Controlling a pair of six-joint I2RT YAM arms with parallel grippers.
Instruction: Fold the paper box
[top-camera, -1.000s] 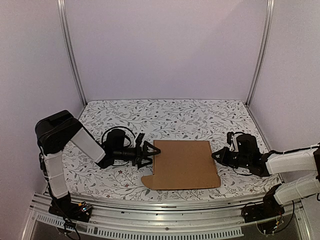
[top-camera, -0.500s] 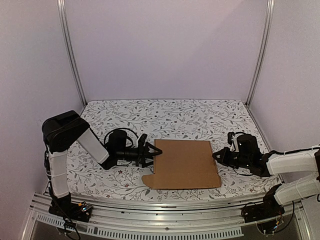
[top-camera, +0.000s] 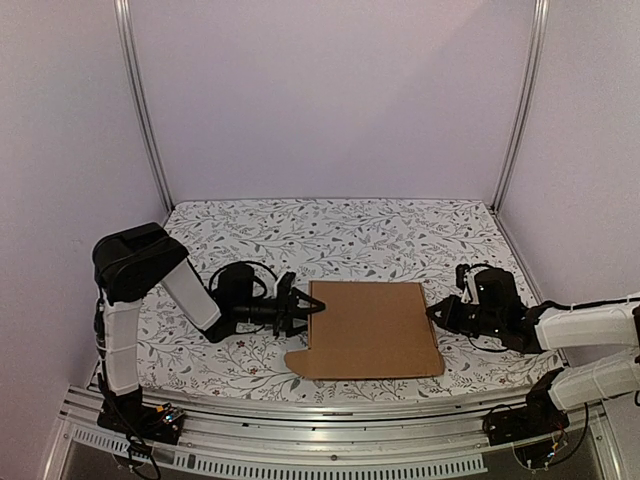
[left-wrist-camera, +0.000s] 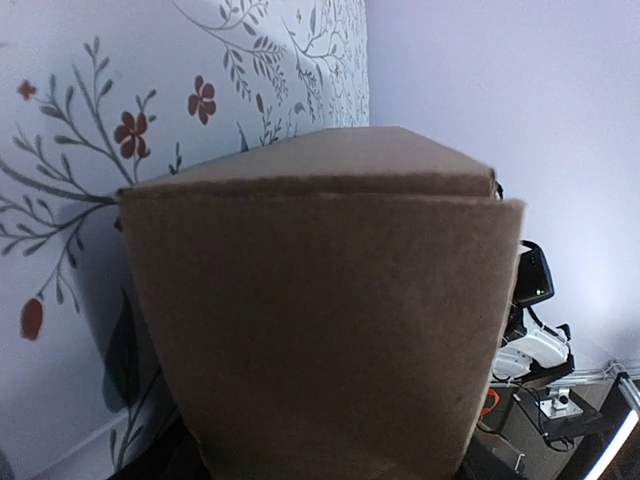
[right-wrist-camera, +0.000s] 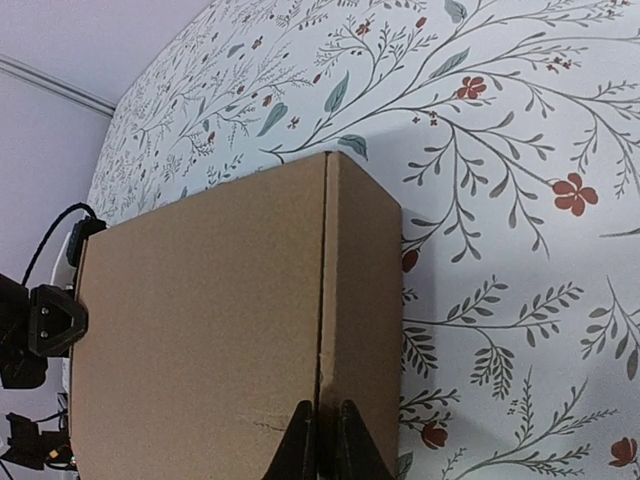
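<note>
Two changes stand out against a second ago. The left arm's black end effector (top-camera: 297, 310) has pushed a little further right along the table, and its fingers, then spread wide, have drawn closer about the left edge of the flat brown corrugated cardboard box (top-camera: 370, 325). Whether they already pinch the cardboard I cannot tell. The box has crept slightly toward the right arm.

The right arm's black end effector (right-wrist-camera: 320, 443) has hardly moved. Its fingertips (right-wrist-camera: 298, 445) are together, set against the crease where the box's top meets its right side wall.

The box lies flat at the middle of the table, on a white cloth printed with grey-green sprigs and small red flowers (top-camera: 340, 235). Its surface is matt, plain and faintly ribbed, with sharp folded edges. A rounded tab (top-camera: 294, 360) sticks out at its near left corner.
</note>
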